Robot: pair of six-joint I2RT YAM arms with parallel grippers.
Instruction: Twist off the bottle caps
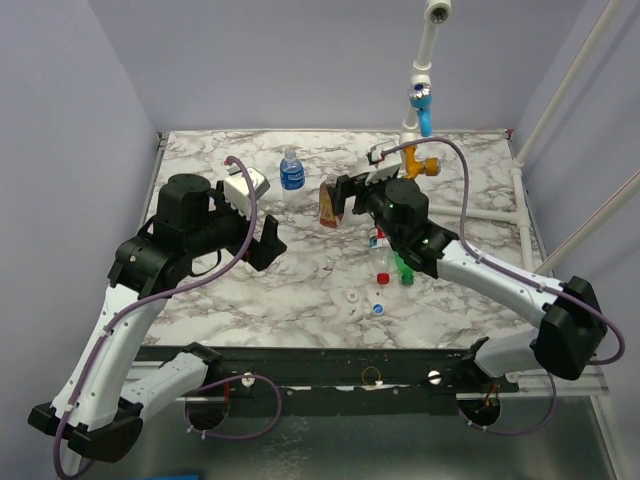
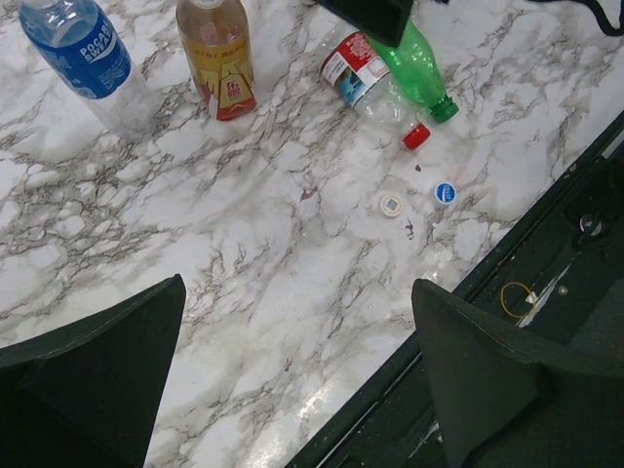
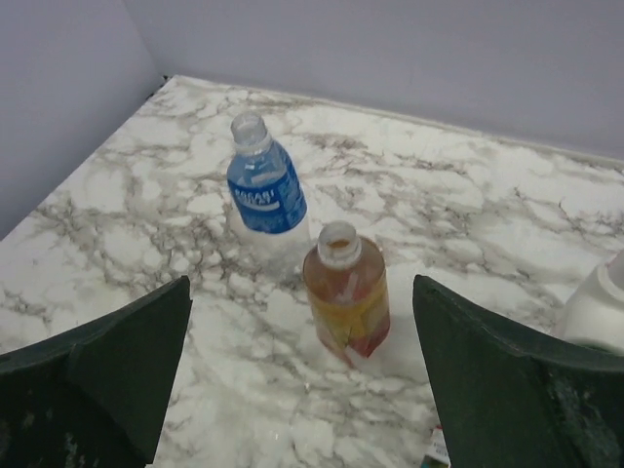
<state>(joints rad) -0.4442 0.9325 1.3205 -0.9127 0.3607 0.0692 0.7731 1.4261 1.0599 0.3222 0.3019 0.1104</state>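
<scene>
My right gripper (image 3: pixel 300 283) stood wide open and held nothing. Straight ahead of it, clear of both fingers, stood the amber plastic bottle with the red-gold label (image 3: pixel 346 297), its mouth bare. Just beyond was the clear plastic bottle with the blue label (image 3: pixel 263 190), also uncapped. My left gripper (image 2: pixel 297 283) hung equally wide and empty above the white marble-patterned worktop (image 2: pixel 244 244).

The coming move, I judged, turned on something else. The clear bottle with the red-white label (image 2: pixel 359 73) and the all-green bottle (image 2: pixel 417 58) lay on their sides, side by side, close by my right forearm. Their long axes ran toward the near edge, necks nearest it. The small red screw cap (image 2: pixel 416 136) and the green one (image 2: pixel 446 109) were still on them. My right arm was the nearer, I reckoned, though its gripper pointed away from them.

I counted four bottles, two upright and two lying. Of four caps, two were on and two loose: a white cap (image 2: pixel 392 205) and a bluish-white cap (image 2: pixel 445 192), near each other on the worktop
</scene>
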